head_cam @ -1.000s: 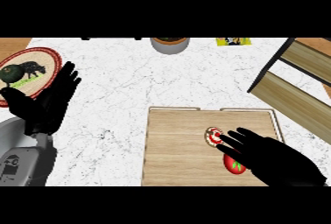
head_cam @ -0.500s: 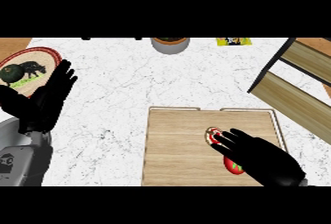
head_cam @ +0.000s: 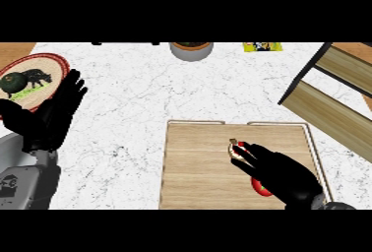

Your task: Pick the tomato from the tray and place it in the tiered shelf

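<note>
A red tomato (head_cam: 259,187) lies on the wooden tray (head_cam: 196,162) at the lower right, mostly hidden. My right hand (head_cam: 280,172) is above it, fingers pinching a small round red-and-white slice just beyond it, so only a red sliver of the tomato shows. The tiered shelf (head_cam: 330,91), wooden boards in a dark frame, stands at the right edge, up and right of the tray. My left hand (head_cam: 51,118) rests open at the left edge, fingers up, over the marble counter.
A round plate (head_cam: 33,81) with a dark green vegetable sits at the far left, partly behind my left hand. A grey pot (head_cam: 191,50) and a yellow packet (head_cam: 262,47) stand along the back edge.
My right hand has closed on the small round slice, hiding more of the tomato. The left hand has stayed in about the same place.
</note>
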Robot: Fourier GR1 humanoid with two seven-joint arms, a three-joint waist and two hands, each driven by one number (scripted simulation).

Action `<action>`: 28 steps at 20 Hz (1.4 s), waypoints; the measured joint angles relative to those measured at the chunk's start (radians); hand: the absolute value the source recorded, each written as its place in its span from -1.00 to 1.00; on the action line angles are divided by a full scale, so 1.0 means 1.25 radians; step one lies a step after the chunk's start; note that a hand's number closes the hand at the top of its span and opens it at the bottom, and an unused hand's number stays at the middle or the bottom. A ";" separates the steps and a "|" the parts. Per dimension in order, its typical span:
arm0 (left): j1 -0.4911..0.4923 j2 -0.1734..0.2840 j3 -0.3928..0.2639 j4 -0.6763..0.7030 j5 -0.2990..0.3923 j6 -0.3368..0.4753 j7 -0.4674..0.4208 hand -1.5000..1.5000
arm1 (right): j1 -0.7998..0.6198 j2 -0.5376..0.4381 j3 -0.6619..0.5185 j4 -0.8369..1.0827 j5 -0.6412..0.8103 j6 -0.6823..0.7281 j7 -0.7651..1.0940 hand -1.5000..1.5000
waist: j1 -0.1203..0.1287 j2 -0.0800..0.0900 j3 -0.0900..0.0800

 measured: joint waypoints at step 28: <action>0.010 -0.012 0.024 -0.016 -0.014 0.006 0.014 0.00 | 0.604 -0.115 0.062 -0.270 0.017 -0.474 -0.163 1.00 | -0.031 -0.006 -0.001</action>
